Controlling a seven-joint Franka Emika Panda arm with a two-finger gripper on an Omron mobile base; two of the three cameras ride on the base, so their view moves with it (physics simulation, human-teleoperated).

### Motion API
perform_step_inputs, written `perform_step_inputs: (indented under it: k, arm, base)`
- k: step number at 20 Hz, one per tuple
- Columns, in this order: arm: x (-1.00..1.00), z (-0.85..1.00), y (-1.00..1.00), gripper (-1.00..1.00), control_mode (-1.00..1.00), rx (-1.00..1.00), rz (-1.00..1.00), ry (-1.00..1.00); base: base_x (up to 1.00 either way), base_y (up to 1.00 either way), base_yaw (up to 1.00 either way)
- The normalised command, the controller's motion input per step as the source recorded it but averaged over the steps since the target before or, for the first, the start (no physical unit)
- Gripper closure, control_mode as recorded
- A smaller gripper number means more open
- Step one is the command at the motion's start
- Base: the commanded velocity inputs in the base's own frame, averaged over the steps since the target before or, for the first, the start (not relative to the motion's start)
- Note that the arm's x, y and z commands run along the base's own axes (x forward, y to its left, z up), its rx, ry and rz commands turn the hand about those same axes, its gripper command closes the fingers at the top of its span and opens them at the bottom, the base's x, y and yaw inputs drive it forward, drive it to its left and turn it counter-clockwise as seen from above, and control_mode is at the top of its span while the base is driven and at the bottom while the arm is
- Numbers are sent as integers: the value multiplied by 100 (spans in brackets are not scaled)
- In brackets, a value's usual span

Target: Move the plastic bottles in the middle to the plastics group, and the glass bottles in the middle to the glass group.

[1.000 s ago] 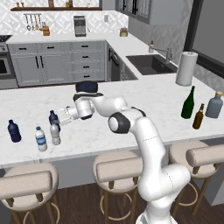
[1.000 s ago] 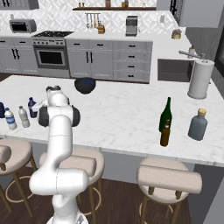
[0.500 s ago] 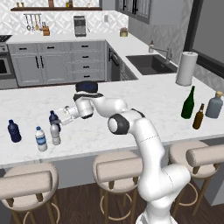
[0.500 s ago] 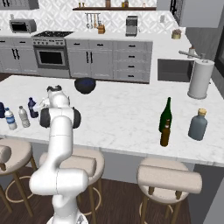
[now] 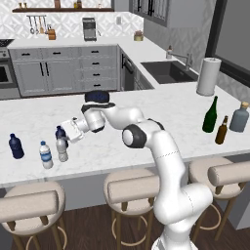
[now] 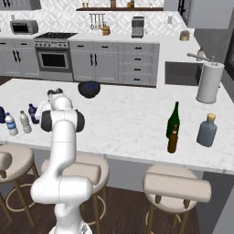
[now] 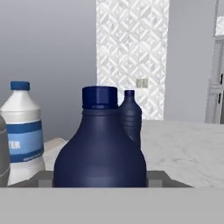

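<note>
arm stretched low to the left over the counter (image 5: 146,146), navy bottle (image 7: 99,148) filling the wrist camera, jaws' state unclear

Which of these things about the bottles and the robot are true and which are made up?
1. The brown bottle stands beside the green wine bottle. True.
2. The gripper is over by the paper towel roll. False: it is at the left of the counter, by the navy bottle.
3. The bottle with the blue label band lies on its side. False: it stands upright.
4. A dark bowl sits on the counter. True.
5. The squat grey-blue bottle stands among the stools. False: it is on the counter.
</note>
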Motion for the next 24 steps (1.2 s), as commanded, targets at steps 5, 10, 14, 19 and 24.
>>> perform_step_inputs:
  k: [5,10,14,19,24]
  arm:
    - [0,-30,-28,100,-100,0,0,-6]
    - [0,-35,-30,100,-100,0,0,0]
    - [0,-38,-11,-100,-100,0,0,0]
    - [1,-19,-16,-100,-100,2,0,0]
    - [0,0,-15,-100,-100,7,0,0]
  base:
    - [0,0,0]
    - [0,0,0]
    - [0,0,0]
    - [0,0,0]
    - [0,0,0]
